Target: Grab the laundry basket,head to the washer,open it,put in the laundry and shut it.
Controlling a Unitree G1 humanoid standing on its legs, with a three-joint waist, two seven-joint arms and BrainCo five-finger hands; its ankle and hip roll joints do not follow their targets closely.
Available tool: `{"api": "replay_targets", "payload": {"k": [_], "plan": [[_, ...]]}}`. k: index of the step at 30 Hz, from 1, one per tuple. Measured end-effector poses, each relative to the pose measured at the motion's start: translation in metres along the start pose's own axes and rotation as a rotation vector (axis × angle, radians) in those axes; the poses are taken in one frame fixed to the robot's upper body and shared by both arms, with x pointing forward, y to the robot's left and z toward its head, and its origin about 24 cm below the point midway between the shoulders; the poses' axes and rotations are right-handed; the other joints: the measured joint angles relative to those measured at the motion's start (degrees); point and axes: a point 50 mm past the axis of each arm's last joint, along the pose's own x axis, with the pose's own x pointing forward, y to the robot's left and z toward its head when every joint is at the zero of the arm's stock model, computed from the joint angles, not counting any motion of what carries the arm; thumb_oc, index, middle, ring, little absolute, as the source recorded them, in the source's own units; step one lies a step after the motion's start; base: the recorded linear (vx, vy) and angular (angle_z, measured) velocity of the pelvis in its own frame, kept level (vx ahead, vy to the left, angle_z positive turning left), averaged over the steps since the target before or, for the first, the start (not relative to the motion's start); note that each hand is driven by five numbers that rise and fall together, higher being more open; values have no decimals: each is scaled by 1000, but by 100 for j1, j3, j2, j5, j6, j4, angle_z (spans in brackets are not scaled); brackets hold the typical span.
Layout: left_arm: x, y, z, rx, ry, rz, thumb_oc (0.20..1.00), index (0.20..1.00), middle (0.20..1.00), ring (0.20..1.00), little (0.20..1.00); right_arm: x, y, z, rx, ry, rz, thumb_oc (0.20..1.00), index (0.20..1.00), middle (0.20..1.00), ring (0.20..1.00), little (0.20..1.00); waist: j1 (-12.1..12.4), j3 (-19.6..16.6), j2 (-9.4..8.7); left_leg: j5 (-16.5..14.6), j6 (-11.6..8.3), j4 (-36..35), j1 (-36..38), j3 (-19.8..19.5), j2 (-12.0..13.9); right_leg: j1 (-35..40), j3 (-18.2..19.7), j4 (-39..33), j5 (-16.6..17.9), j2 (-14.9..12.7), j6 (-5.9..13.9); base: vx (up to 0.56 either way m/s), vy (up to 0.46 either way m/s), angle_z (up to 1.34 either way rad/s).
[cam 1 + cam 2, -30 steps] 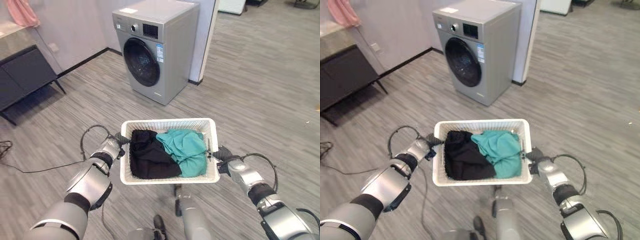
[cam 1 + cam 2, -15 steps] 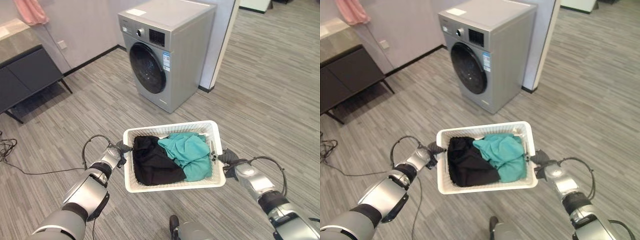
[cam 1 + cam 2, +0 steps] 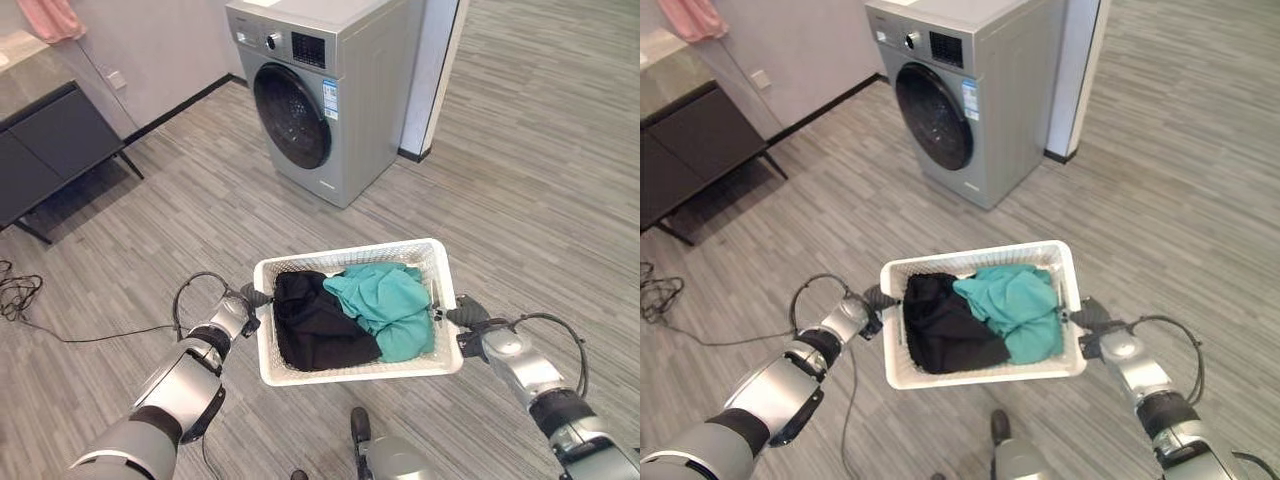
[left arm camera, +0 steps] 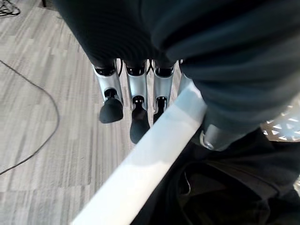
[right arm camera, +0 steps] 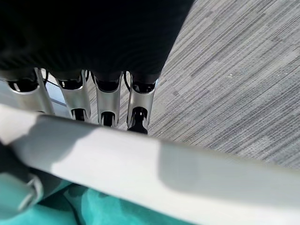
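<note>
I hold the white laundry basket (image 3: 356, 372) in front of me, above the floor (image 3: 520, 190). My left hand (image 3: 236, 310) curls its fingers (image 4: 137, 101) around the left rim, and my right hand (image 3: 478, 328) curls its fingers (image 5: 139, 105) around the right rim. Inside lie a black garment (image 3: 318, 328) on the left and a teal garment (image 3: 390, 308) on the right. The washer (image 3: 325, 85) stands far ahead, its door closed.
</note>
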Motion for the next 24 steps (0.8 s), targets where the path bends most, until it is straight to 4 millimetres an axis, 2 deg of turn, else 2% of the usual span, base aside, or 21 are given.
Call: {"api": "replay_targets", "payload": {"k": [3,4,5,6,8,10,12,15,17,19,20,24], "plan": [[0,-3,0,-1,1,-6,200,200,200,200,200,-1,0,-3,2,8,-2,200,200,200,200,200,-4,17,38,0,1,-6,-32,-5,1,-18,4,-60,85,8,-24,-1,14,-2],[0,-7,-1,16,2,-10,200,200,200,200,200,-3,1,-11,5,29,0,200,200,200,200,200,65,-263,-45,-55,83,5,-226,-135,16,-301,2,93,161,9,24,0,0,0],[0,-8,-1,15,3,-11,200,200,200,200,200,-3,1,-12,6,31,-1,200,200,200,200,200,65,-262,-44,-56,83,5,-226,-134,15,-299,3,95,164,9,26,45,-20,-2],[-2,-18,-5,-163,-66,-27,200,200,200,200,200,-5,-2,-24,124,30,-68,200,200,200,200,200,72,-256,-20,-58,92,11,-174,-95,2,-296,29,184,165,5,23,32,-19,-5],[-7,-46,-17,-320,-107,-76,200,200,200,200,200,-12,-1,-46,171,74,-115,200,200,200,200,200,109,-269,53,-95,150,11,-122,-61,-9,-314,65,307,98,-7,25,16,8,-9],[-8,-58,-23,-348,-83,-94,200,200,200,200,200,-15,-1,-57,172,106,-117,200,200,200,200,200,112,-255,32,-114,174,18,-127,19,-31,-341,93,323,99,-24,27,13,26,-13],[-10,-67,-34,-350,-50,-113,200,200,200,200,200,-17,1,-67,175,147,-112,200,200,200,200,200,114,-182,-66,-136,192,29,-143,64,-89,-436,173,420,114,-70,48,18,52,-17],[-10,-68,-39,-354,-33,-117,200,200,200,200,200,-18,7,-72,188,164,-102,200,200,200,200,200,120,-89,-187,-294,294,37,-121,62,-162,-460,199,500,125,-143,69,12,76,-1],[-10,-67,-39,-357,-35,-111,200,200,200,200,200,-17,9,-70,192,160,-99,200,200,200,200,200,144,-84,-197,-505,451,23,-123,57,-230,-522,201,592,141,-210,92,6,76,5],[-10,-66,-39,-357,-34,-109,200,200,200,200,200,-17,9,-70,193,159,-93,200,200,200,200,200,165,-77,-209,-537,504,30,-123,54,-289,-552,212,662,150,-278,119,2,107,1],[-10,-62,-42,-353,-30,-104,200,200,200,200,200,-12,12,-68,200,170,-81,200,200,200,200,200,286,-78,-249,-554,527,49,-114,56,-373,-540,222,710,150,-356,160,-10,87,-3],[-10,-53,-47,-343,-22,-85,200,200,200,200,200,-3,19,-58,191,168,-53,200,200,200,200,200,437,-96,-361,-596,600,232,-127,42,-482,-548,235,800,155,-500,243,-21,94,5]]}}
